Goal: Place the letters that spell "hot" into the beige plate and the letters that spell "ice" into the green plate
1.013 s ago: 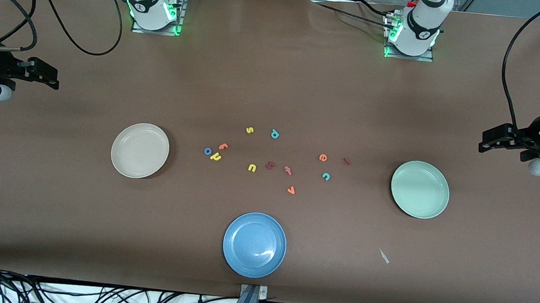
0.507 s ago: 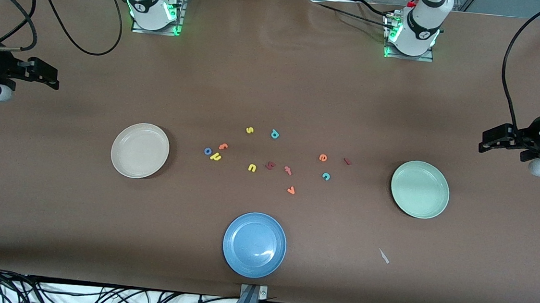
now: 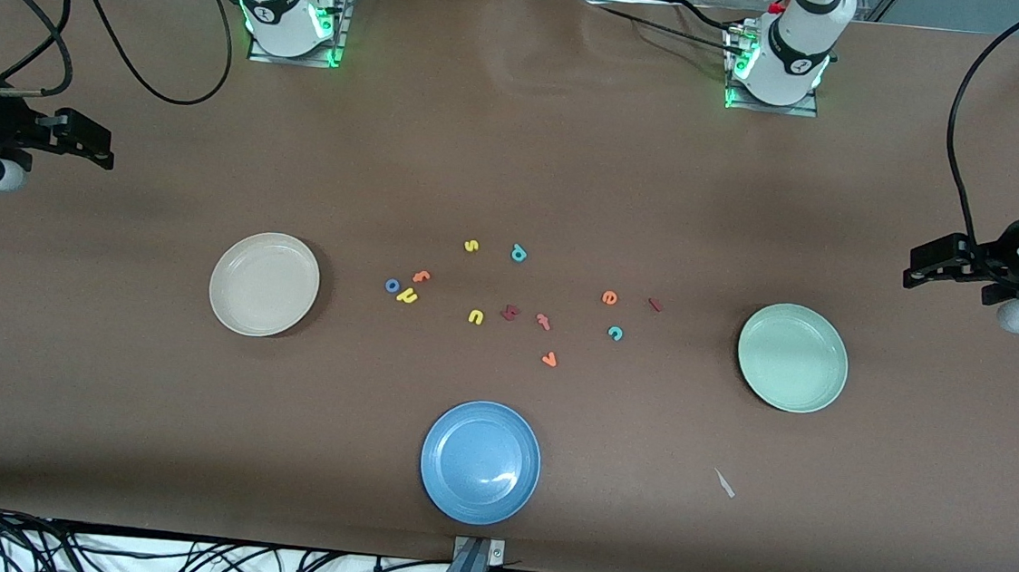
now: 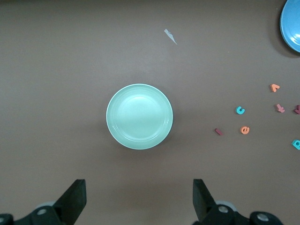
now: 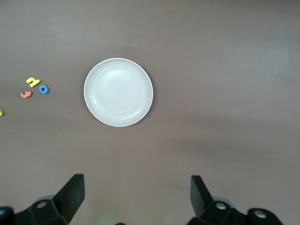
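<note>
Nothing is sorted yet: both target plates are bare and all letters lie loose mid-bench. The beige plate (image 3: 264, 284) sits left of centre in the front view, with the blue o (image 3: 392, 286), yellow h (image 3: 407, 295) and orange t (image 3: 421, 275) clustered just beside it. The green plate (image 3: 792, 357) sits at right of centre; the orange e (image 3: 609, 297), dark red i (image 3: 654, 305) and teal c (image 3: 615, 333) lie between it and the middle of the frame.

The right gripper (image 3: 93, 144) hangs at the left edge of the front view, jaws wide and holding nothing. The left gripper (image 3: 925, 267) waits at the right edge, jaws equally wide.

The opening step is probably a reach for the hot cluster. Those three lie very close together, so descend vertically on an outer one, likely the o. Avoid the yellow u (image 3: 475, 317) and pinkish t-like letter (image 3: 544, 321).
</note>
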Robot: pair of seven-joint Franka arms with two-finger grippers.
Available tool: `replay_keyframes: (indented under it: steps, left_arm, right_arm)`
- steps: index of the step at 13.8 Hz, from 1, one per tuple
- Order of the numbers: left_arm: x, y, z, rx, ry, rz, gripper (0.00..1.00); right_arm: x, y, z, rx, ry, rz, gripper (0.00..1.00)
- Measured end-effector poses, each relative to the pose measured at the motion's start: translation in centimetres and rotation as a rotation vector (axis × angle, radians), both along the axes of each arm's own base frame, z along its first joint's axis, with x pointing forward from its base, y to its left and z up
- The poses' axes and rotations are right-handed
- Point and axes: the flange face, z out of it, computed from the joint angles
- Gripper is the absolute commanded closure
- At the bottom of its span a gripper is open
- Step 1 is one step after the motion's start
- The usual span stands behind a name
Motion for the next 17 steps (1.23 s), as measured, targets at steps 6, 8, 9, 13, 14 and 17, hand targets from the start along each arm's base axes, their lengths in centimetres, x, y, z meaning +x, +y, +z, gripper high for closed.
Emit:
replay_keyframes:
  steps: [6, 8, 9, 13, 14, 17]
  left_arm:
    - [0.00, 0.01, 0.00, 0.000, 0.000, 0.000, 0.00]
    - [0.00, 0.01, 0.00, 0.000, 0.000, 0.000, 0.00]
    - [0.00, 0.02, 0.00, 0.000, 0.000, 0.000, 0.00]
    - [0.00, 0.03, 0.00, 0.000, 0.000, 0.001, 0.00]
    - [0.00, 0.04, 0.00, 0.000, 0.000, 0.001, 0.00]
    - [0.00, 0.04, 0.00, 0.000, 0.000, 0.001, 0.00]
  right_arm:
    - [0.00, 0.20, 0.08, 0.000, -0.002, -0.012, 0.00]
    - [0.00, 0.34, 0.09, 0.000, -0.002, -0.012, 0.00]
    - [0.00, 0.37, 0.10, 0.000, -0.002, -0.013, 0.00]
    - [-0.01, 0.40, 0.12, 0.000, -0.003, -0.015, 0.00]
    - [-0.01, 0.40, 0.12, 0.000, -0.003, -0.015, 0.00]
    - [-0.01, 0.41, 0.12, 0.000, -0.002, -0.015, 0.00]
